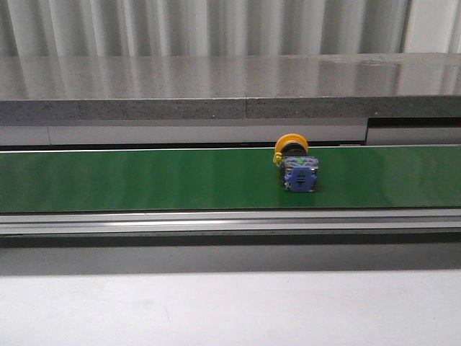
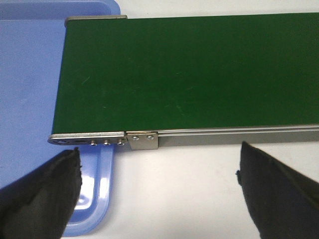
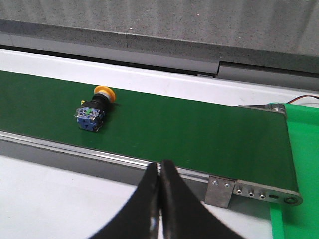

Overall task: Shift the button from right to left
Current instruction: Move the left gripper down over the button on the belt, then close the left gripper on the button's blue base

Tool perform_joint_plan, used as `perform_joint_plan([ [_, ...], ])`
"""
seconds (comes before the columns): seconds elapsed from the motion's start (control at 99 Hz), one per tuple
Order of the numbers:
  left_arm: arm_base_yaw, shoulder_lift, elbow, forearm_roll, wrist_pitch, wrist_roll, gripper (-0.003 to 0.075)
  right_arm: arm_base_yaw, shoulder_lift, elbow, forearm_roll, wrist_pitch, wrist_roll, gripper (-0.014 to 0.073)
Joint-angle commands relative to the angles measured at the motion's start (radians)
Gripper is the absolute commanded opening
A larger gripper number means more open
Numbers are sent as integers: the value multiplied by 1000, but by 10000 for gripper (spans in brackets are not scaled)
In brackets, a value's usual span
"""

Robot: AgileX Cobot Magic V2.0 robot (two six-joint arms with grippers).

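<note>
The button (image 1: 296,165) lies on its side on the green conveyor belt (image 1: 144,180), right of centre, its yellow-orange cap toward the back and its blue contact body toward the front. It also shows in the right wrist view (image 3: 93,110). My right gripper (image 3: 160,167) is shut and empty, over the near rail of the belt, apart from the button. My left gripper (image 2: 158,162) is open and empty, over the white table at the belt's left end. Neither gripper shows in the front view.
A blue tray (image 2: 30,89) lies under the belt's left end. A green tray (image 3: 301,149) lies at the belt's right end. A grey stone ledge (image 1: 230,86) runs behind the belt. A metal rail (image 1: 230,222) edges its front.
</note>
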Motion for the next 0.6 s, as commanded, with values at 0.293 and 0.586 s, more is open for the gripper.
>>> perform_joint_plan([
  [0.293,-7,276,-250,-66,63,-56,620,2,8,-24,8,-79,-4,-66],
  [0.586,-147,457,-402,-69,74,-111,620,2,8,-24,8,-79,-4,-66],
])
